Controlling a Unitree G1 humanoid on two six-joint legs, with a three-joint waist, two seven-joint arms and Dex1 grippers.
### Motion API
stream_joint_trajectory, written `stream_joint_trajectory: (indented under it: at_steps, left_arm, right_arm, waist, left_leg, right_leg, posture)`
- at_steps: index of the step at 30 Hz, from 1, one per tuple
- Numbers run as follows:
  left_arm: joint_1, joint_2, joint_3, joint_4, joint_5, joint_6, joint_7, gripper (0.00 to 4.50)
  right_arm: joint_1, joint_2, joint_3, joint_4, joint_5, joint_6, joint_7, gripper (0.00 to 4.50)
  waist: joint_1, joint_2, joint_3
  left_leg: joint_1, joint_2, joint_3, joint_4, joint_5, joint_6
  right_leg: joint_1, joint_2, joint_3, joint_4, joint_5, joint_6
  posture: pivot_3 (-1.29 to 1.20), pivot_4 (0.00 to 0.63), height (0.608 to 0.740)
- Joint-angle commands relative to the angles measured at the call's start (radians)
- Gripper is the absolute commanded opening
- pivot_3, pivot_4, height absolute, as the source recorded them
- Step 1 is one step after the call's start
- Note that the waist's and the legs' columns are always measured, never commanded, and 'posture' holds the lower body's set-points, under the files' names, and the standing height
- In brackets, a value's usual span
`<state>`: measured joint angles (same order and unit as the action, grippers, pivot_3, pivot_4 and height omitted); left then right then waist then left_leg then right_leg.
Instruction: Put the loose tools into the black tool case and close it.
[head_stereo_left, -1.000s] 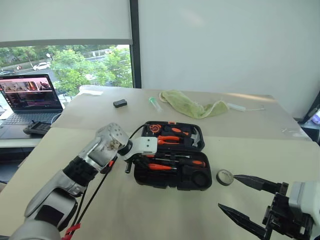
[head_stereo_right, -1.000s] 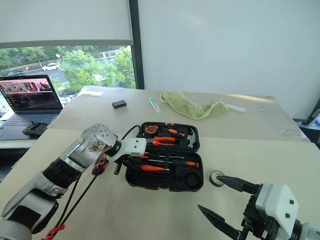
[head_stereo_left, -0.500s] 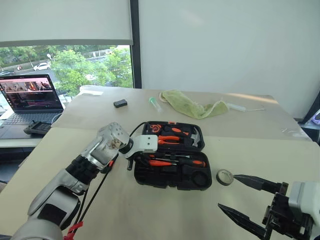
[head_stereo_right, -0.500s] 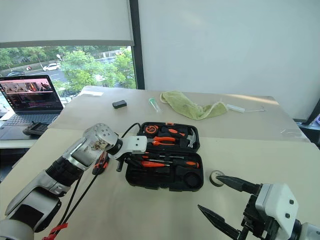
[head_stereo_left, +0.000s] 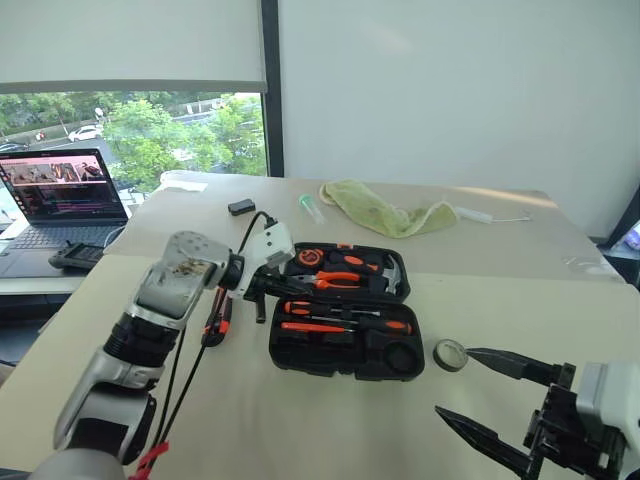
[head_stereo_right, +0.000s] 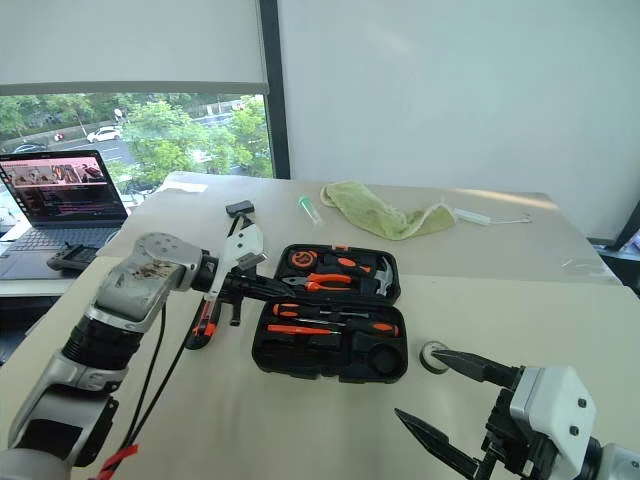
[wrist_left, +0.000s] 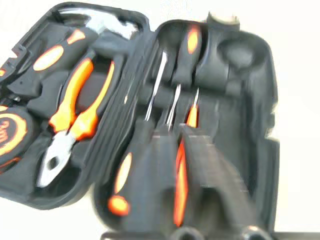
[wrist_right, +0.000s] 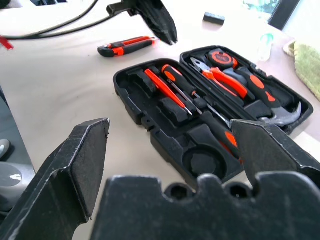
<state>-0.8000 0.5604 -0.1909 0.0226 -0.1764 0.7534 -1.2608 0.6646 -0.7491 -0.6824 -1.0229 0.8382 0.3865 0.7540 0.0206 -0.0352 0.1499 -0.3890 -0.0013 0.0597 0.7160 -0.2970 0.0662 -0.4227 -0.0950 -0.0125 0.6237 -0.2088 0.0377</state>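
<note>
Black plastic hinged tool case lies open before you; your left gripper clenched empty beside it, orange-black utility knife on table (outside case), right gripper spread wide.

knife left of case, tape right

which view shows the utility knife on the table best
The right wrist view: the utility knife lies whole and unblocked on the table, beside the open black tool case. In both eye views the left arm and its cables cover part of the knife, leaving much of its orange and black handle in view.
</note>
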Motion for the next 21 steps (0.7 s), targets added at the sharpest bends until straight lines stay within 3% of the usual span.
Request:
stream_joint_trajectory:
  at_steps: [1,7,15,21]
  left_arm:
    - [0.069,-0.126,0.076,-0.012,-0.051,0.025,0.186,0.05]
    - [0.239,-0.234,0.069,-0.034,-0.039,-0.098,0.326,0.05]
    - [0.379,-0.182,-0.048,0.025,0.054,-0.310,0.334,0.05]
    - [0.407,-0.152,-0.114,0.091,0.084,-0.359,0.311,0.05]
  right_arm:
    - [-0.015,-0.009,-0.001,-0.009,0.004,0.000,-0.006,4.50]
    - [0.003,-0.009,-0.005,-0.024,0.017,-0.007,-0.018,4.50]
    - [0.033,-0.028,-0.018,-0.024,0.038,-0.030,-0.034,4.50]
    - [0.053,-0.039,-0.032,-0.024,0.049,-0.040,-0.039,4.50]
  waist:
    - [0.003,0.000,0.000]
    - [0.001,0.000,0.000]
    - [0.004,0.002,-0.003]
    - [0.004,0.011,-0.014]
  left_leg:
    - [0.000,0.000,0.000,0.000,0.000,0.000]
    - [0.000,0.000,0.000,-0.001,0.000,0.000]
    - [0.004,0.000,0.000,-0.002,0.000,0.000]
    - [0.005,0.000,0.000,-0.003,0.000,0.000]
  right_leg:
    - [0.000,-0.001,0.000,0.000,0.000,0.000]
    - [0.000,-0.001,0.001,0.000,0.000,0.000]
    - [0.002,-0.004,0.001,0.000,0.000,-0.001]
    - [0.003,-0.005,0.001,0.000,0.000,-0.001]
  posture:
    - [0.00,0.150,0.740]
    - [0.00,0.150,0.740]
    - [0.00,0.150,0.740]
    - [0.00,0.150,0.740]
